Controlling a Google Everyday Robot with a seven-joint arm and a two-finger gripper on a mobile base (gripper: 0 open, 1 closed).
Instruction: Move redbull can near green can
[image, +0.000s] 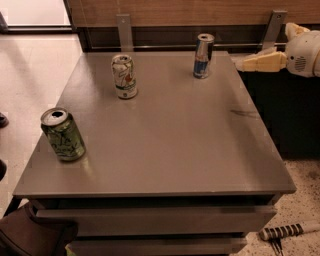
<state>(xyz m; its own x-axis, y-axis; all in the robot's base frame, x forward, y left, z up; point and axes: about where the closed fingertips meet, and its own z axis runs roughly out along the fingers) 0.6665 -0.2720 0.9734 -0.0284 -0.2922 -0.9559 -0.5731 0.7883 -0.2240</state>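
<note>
The redbull can (202, 56), slim, blue and silver, stands upright at the far right of the grey table (190, 145). The green can (63, 134), with a pale scribbled pattern, stands upright near the table's front left edge. My gripper (248, 63), cream-coloured on a white arm (305, 52), reaches in from the right at the far right edge of the table. It is a short way to the right of the redbull can, at about its height, and apart from it. It holds nothing.
A white can with green and red marks (124, 76) stands upright at the far left-middle of the table. A wooden wall with metal brackets (123, 29) runs behind the table. A striped-handled tool (287, 231) lies on the floor at the front right.
</note>
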